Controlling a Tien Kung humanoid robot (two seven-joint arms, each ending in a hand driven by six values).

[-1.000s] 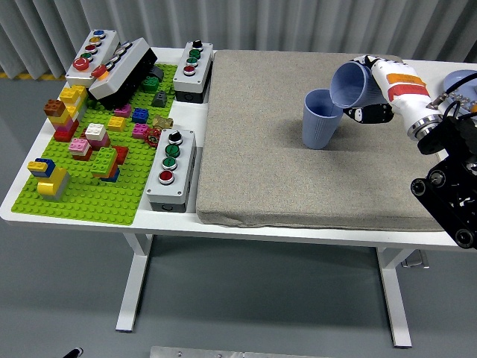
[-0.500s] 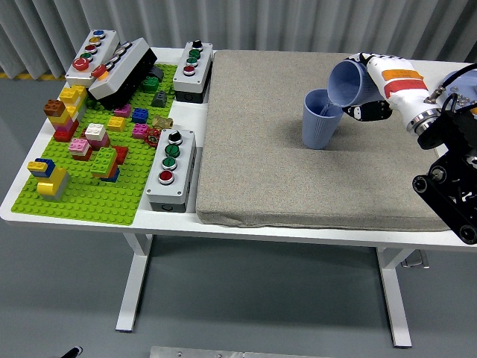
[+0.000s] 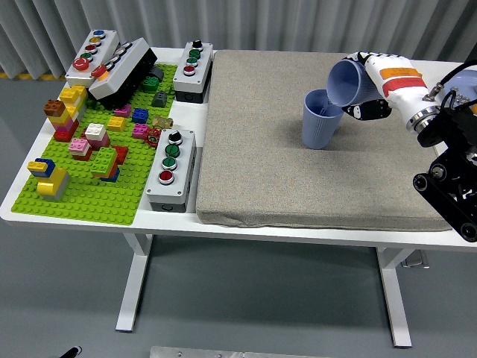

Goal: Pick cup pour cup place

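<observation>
A blue cup [image 3: 320, 119] stands upright on the grey mat [image 3: 298, 171], right of its middle. My right hand [image 3: 370, 86] comes in from the right and is shut on a second blue cup [image 3: 349, 82]. That cup is tipped over to the left, its mouth pointing down at the rim of the standing cup. The tipped cup's lip sits just above and to the right of the standing cup's opening. Only a small black part of my left arm shows, at the bottom left edge.
A green brick plate [image 3: 89, 194] with several coloured bricks fills the table's left side. Three button boxes [image 3: 171, 168] [image 3: 194, 68] [image 3: 92, 54] and a black box [image 3: 127, 71] stand around it. A light blue object [image 3: 463, 77] lies at the right edge.
My right hand has barely moved, and the held cup is tipped about as before. The standing cup has not moved.
</observation>
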